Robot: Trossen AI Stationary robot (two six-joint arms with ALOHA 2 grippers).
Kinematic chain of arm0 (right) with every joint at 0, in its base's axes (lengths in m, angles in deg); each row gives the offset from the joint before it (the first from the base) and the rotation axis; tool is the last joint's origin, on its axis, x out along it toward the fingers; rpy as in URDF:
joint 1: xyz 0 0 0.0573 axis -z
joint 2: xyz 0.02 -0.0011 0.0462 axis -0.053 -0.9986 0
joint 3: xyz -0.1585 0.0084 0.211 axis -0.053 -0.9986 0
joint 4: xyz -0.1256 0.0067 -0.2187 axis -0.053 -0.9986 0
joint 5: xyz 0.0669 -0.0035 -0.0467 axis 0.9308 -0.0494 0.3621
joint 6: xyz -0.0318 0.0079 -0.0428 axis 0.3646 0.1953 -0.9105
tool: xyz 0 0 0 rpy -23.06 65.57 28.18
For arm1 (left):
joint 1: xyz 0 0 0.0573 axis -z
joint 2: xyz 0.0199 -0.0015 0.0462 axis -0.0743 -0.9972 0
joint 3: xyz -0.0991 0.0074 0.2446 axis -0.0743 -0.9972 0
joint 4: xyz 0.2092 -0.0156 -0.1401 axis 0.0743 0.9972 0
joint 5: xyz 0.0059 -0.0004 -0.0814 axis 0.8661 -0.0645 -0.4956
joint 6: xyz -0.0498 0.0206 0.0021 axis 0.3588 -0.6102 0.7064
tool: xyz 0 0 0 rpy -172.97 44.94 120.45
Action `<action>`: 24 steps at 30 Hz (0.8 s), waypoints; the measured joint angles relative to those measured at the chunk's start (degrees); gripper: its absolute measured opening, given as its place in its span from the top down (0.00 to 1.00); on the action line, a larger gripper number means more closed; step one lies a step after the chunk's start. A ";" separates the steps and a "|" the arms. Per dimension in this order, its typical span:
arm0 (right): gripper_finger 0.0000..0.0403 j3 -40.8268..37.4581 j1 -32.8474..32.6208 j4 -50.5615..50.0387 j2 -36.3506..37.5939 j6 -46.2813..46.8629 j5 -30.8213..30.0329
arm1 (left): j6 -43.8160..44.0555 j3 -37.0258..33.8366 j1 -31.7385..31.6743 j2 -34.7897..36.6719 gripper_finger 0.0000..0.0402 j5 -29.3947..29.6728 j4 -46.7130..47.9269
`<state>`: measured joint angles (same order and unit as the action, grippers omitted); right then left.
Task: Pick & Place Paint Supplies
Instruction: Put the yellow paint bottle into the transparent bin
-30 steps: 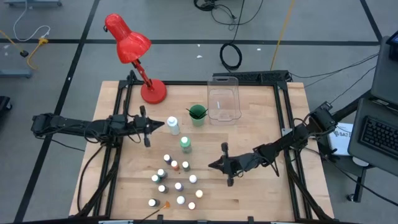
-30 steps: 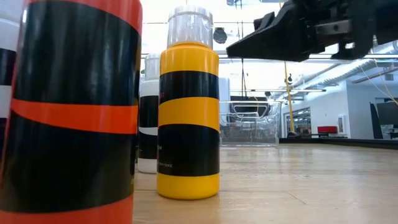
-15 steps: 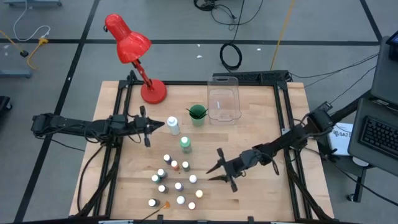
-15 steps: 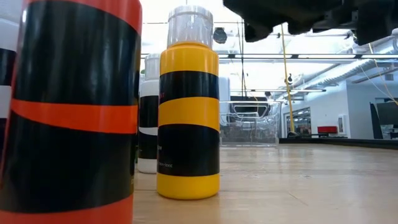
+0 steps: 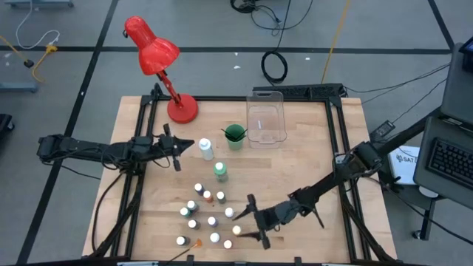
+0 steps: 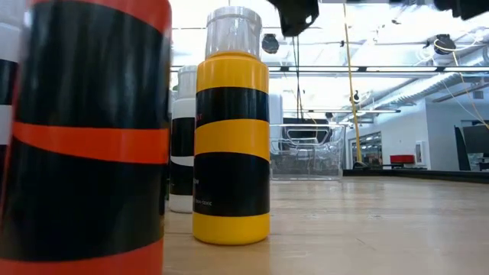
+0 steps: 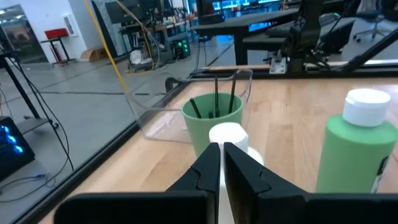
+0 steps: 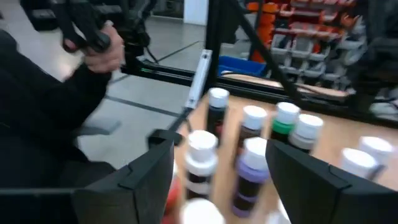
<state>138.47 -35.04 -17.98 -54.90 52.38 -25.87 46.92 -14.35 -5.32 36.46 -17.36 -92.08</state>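
Several tiny white-capped paint bottles (image 5: 211,214) stand upright on the wooden table (image 5: 310,148), near its front. In the low view an orange-banded one (image 6: 92,137) and a yellow-banded one (image 6: 231,130) loom close. My right gripper (image 5: 253,219) hovers open just right of the cluster, whose bottles (image 8: 252,165) show ahead between its fingers (image 8: 219,149). A taller white bottle (image 5: 205,150) and a green one (image 5: 220,172) stand mid-table. My left gripper (image 5: 186,145) is shut, just short of the white bottle's cap (image 7: 227,134). Thin brushes (image 7: 214,99) stand in the green cup (image 5: 235,135).
A clear plastic bin (image 5: 266,122) stands at the back centre beside the green cup. A red desk lamp (image 5: 159,59) rises from the back left corner. Black frame rails run along the table's left and right edges. A person's hand (image 8: 102,46) shows beyond the table.
My right gripper has travelled toward the table's near left, up to the cluster of tiny bottles. It has rolled about its own axis and opened from shut to wide. In the low view it has slid out over the top edge. The bottles have not moved.
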 joint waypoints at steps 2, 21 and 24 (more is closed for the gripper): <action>0.38 0.58 -0.44 -2.84 0.00 3.49 -1.54 | -0.02 0.00 0.00 -0.09 0.94 0.00 0.19; 0.38 0.76 0.06 -4.67 -6.56 5.76 -1.40 | -0.46 0.00 -0.04 -0.04 0.94 0.37 0.83; 0.38 0.76 0.06 -3.76 -6.56 4.75 -1.41 | -0.49 0.00 -0.04 -0.04 0.94 0.37 0.86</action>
<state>139.23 -34.98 -21.75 -61.45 57.14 -27.28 46.43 -14.35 -5.36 36.41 -16.99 -91.22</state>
